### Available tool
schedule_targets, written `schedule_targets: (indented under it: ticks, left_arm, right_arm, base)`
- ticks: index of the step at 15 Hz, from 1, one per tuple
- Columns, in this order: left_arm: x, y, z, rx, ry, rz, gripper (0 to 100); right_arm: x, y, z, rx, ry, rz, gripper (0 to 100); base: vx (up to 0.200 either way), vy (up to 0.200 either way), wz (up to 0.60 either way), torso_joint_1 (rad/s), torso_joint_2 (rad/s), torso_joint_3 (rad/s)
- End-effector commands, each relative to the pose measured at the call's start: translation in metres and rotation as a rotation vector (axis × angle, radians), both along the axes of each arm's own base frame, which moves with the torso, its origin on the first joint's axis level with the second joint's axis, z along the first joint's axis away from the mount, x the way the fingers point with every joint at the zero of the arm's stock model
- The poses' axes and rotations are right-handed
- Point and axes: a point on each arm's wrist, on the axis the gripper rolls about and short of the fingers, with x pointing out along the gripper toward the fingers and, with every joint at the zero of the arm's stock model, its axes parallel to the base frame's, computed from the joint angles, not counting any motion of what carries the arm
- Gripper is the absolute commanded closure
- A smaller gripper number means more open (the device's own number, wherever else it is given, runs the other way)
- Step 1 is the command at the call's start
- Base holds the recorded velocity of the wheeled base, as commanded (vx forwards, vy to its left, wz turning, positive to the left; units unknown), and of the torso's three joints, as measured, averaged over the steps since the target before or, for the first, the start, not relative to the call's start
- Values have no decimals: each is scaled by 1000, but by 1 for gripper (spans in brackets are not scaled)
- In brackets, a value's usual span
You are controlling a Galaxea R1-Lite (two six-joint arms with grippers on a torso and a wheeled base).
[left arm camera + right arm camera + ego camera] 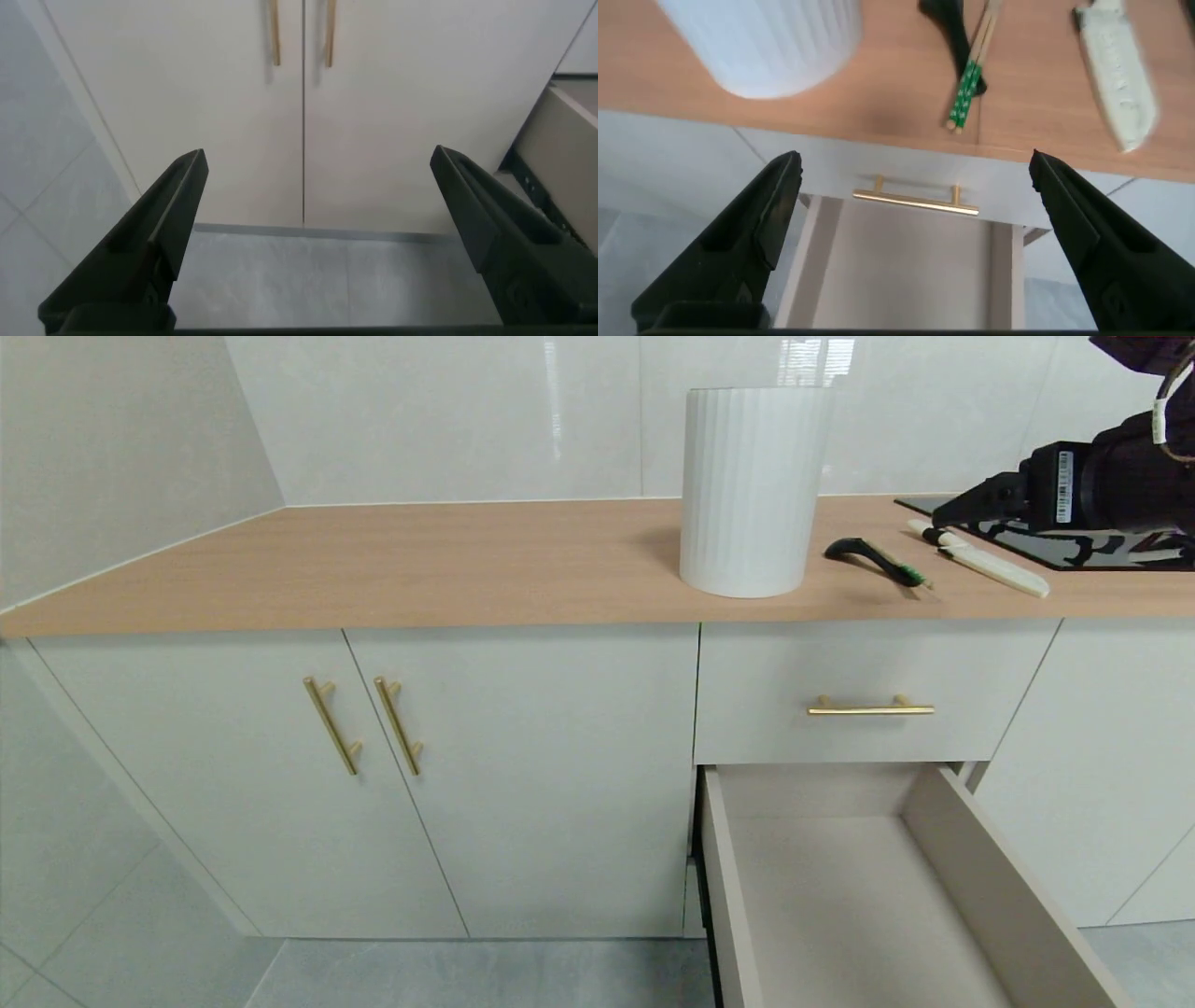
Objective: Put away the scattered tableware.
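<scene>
Stage: only beginning. Leaving chopsticks [901, 565], black spoon [851, 549] and white knife [994, 569] lying on the surface [467, 560] at upper right, beside the white canister [747, 490]. Keeping drawer [971, 887] open at lower right. Holding right hand [913, 161] and left hand [318, 154] spread apart, gripping nothing.

One white canister [747, 490], one black spoon [850, 549], one white knife [990, 565] — two chopsticks [901, 563].
</scene>
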Motion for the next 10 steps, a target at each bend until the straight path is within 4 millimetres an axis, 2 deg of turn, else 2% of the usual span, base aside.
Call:
schedule_targets:
  ticks: [1,5,10]
  left_arm:
    - [0,0,0,0,2,1,0]
    - [0,0,0,0,2,1,0]
    - [0,0,0,0,2,1,0]
  right_arm:
    - [39,5,-7,23,83,-71,0]
    - [69,10,-38,-21,169,-150,0]
    - [82,13,-45,-17,143,-174,0]
  base:
    - [0,0,0,-7,-80,-2]
    - [0,0,0,0,0,0]
    - [0,0,0,0,0,0]
